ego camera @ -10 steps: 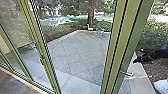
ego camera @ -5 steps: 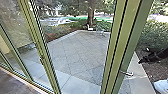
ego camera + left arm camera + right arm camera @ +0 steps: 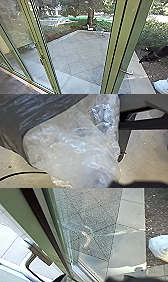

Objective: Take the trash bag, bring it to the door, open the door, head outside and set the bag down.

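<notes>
Head view's mostly paved patio, with a tree at the far end and a hedge over on the right behind the mulch. Next biggest is the green-framed glass door, running tall up the right part of that view. As for the trash bag, it's in the left wrist view, whitish, see-through and crinkly, right up close with pale floor beyond it. Can't tell if the left gripper is wide, narrow or holding the bag, tbh. The dark shape by the head view's right edge looks like the right gripper, can't tell how wide that one is or if it's got anything either. Then there's some rounded white thing on the mulch, no clue what, and smallest is the metal door handle, sticking out from the door's green frame
</notes>
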